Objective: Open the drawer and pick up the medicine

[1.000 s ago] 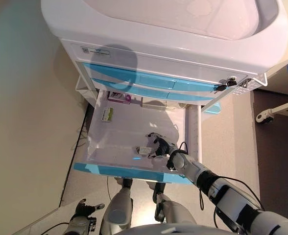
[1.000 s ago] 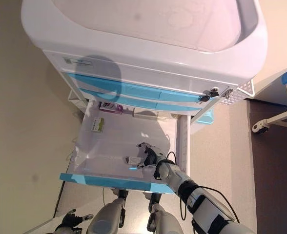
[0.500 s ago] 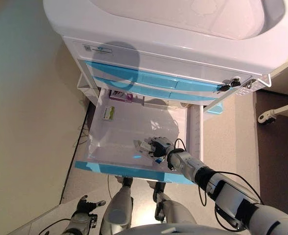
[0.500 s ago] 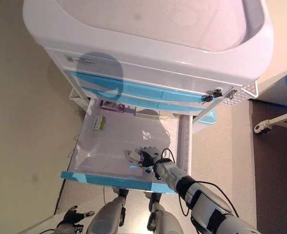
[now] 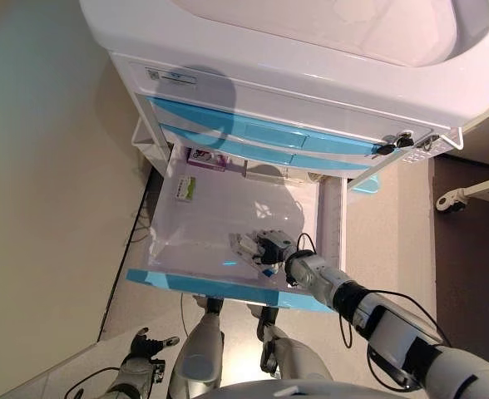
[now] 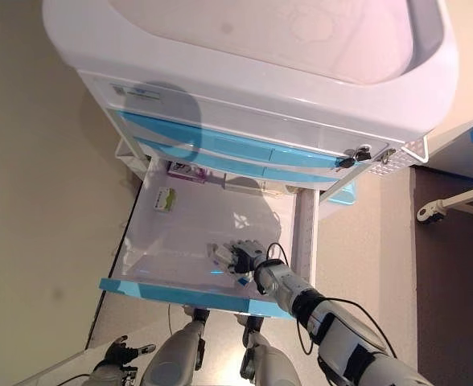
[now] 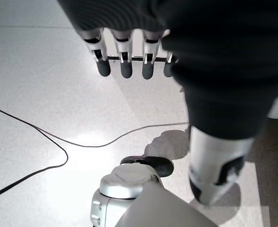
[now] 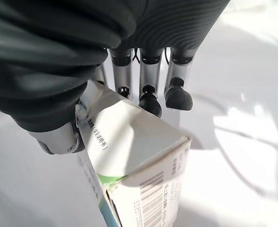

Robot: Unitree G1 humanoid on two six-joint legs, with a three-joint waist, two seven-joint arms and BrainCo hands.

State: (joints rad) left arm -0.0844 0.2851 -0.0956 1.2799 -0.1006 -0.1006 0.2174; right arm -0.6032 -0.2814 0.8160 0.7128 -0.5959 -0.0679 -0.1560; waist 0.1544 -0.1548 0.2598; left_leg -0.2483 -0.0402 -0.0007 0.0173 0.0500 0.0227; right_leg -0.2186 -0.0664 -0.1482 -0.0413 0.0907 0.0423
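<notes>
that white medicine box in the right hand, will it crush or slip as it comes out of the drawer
The medicine box looks like thin folded card, so it is probably light and could dent under a hard squeeze. Its faces look smooth, and the right hand pinches it near one end, so it may pivot or slip. Its flat sides mean it should not roll if dropped into the drawer.

Things around the cart

We see a white caster wheel [image 5: 447,199] on the brown floor [image 5: 469,249] at right.
</notes>
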